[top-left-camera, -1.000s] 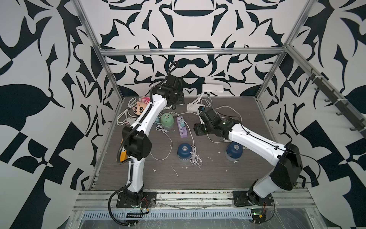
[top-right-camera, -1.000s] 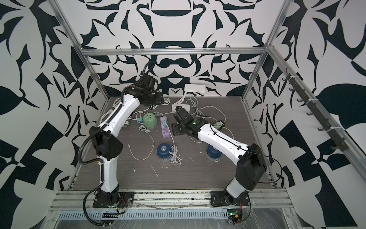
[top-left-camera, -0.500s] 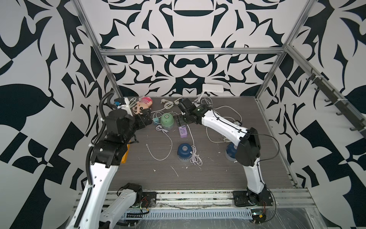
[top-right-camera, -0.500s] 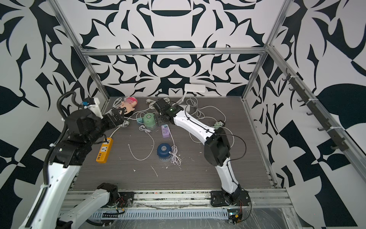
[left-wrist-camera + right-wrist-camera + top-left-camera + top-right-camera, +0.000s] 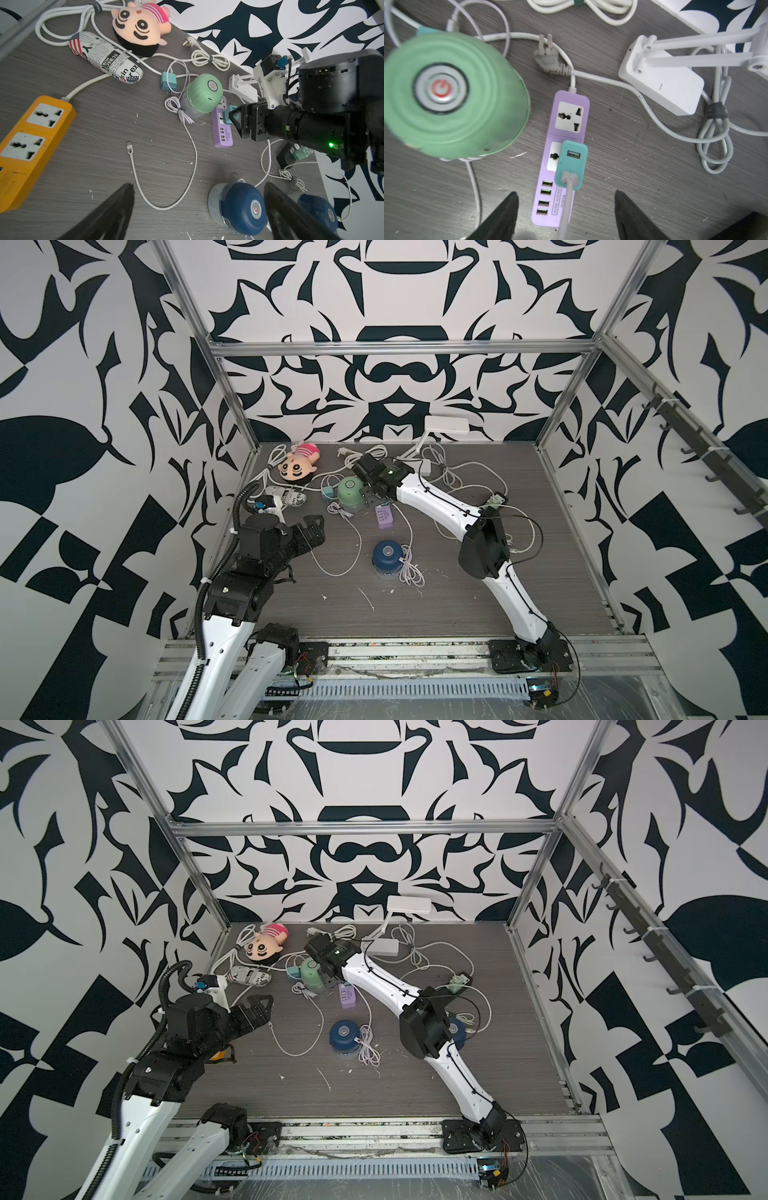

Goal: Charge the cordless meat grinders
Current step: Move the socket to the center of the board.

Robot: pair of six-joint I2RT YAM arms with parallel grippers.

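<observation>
At the lower left of a top view the left arm (image 5: 257, 543) hung over the counter (image 5: 457, 614) with its jaws spread wide and empty, well apart from every grinder. In the left wrist view an orange power strip (image 5: 37, 133), a blocky piece of hard plastic, lay at the left edge. To its right a thin white cable (image 5: 129, 148) ended free on the grey wood-grain surface. A spare teal adapter (image 5: 168, 82) lay unplugged near the mint green grinder (image 5: 350, 488), which stood in the upper centre: a ribbed glossy dome on a clear cup, with a round silver button. Just right of it was the flat purple power strip (image 5: 572, 96), and a teal adapter (image 5: 572, 164) with a grey cable sat in its socket. The right arm (image 5: 432, 499) held its jaws released above this strip, grasping nothing. Lower in the centre stood a navy grinder (image 5: 386, 558) with a smooth dome and a cable bundle just beside it. The second navy grinder (image 5: 457, 1029) stood further right, partly hidden by the arm. I judged the task as only begun: two adapters were in place, but I could not see a cable entering any grinder.
</observation>
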